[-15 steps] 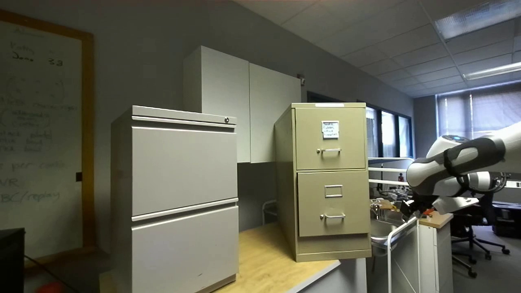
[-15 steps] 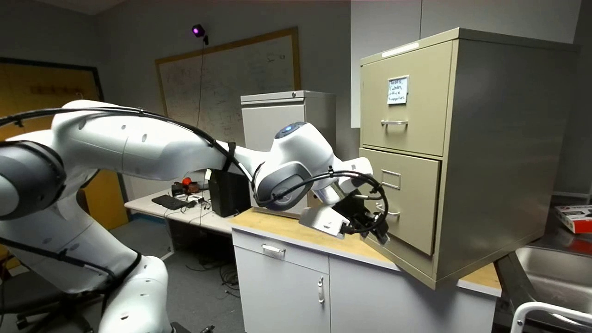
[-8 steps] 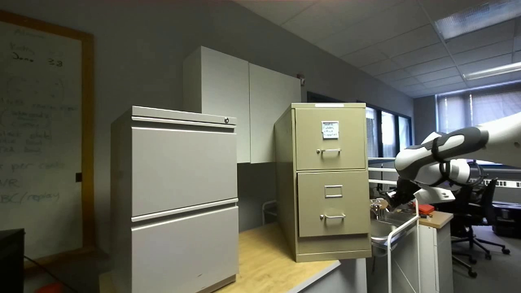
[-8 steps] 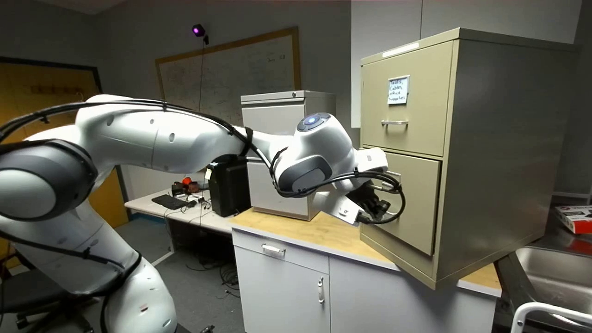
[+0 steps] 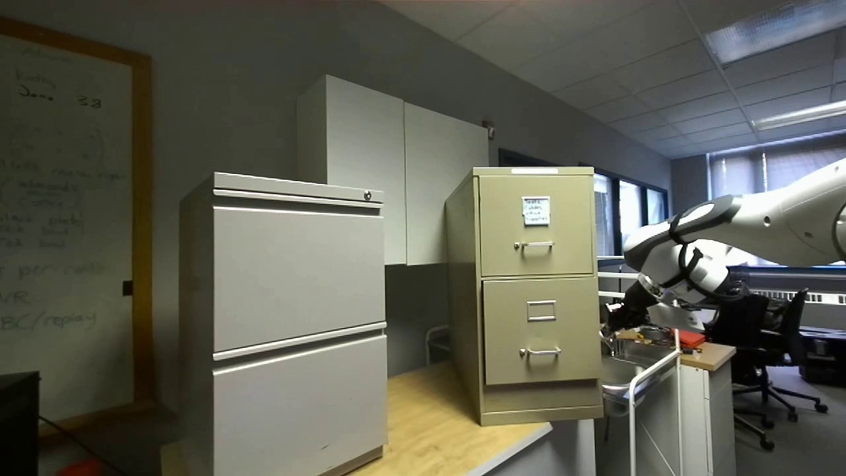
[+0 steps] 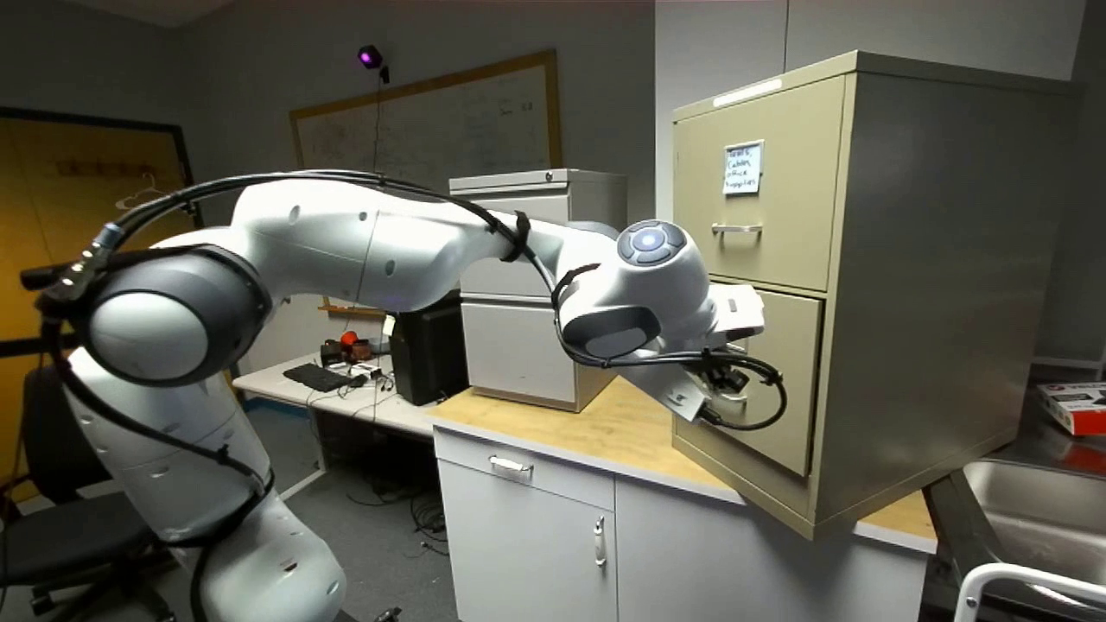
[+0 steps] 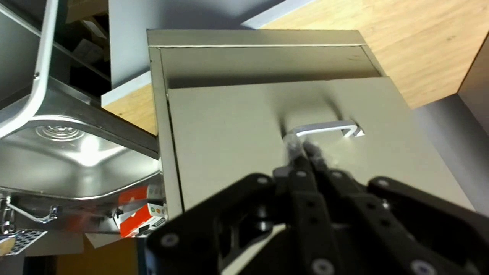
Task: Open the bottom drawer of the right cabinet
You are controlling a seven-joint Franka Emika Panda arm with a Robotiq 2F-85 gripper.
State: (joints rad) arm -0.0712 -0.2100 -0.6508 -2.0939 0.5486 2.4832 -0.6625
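Observation:
The right cabinet (image 5: 462, 317) is tall, tan and metal, and its upper drawer front bears a white paper. Its bottom drawer (image 6: 782, 371) stands slightly proud of the frame. A silver handle (image 5: 545, 352) runs across that drawer front. In the wrist view my gripper (image 7: 305, 147) points at this front with its fingertips together and nothing visible between them. One fingertip overlaps an end of the handle (image 7: 324, 126) there; whether they touch I cannot tell. In an exterior view the gripper (image 6: 733, 378) is in front of the bottom drawer and hides part of the handle.
A light-grey cabinet (image 5: 297, 277) stands beside the tan one on the wooden countertop (image 5: 423, 410). By the tan cabinet's other side lie a metal sink (image 7: 84, 160), a white metal rail (image 6: 1028, 579) and a red-and-white box (image 6: 1076, 406).
My arm has moved toward the tan cabinet, bringing the gripper up and closer to the bottom drawer's handle. The fingers have come together. The drawer has not visibly moved.

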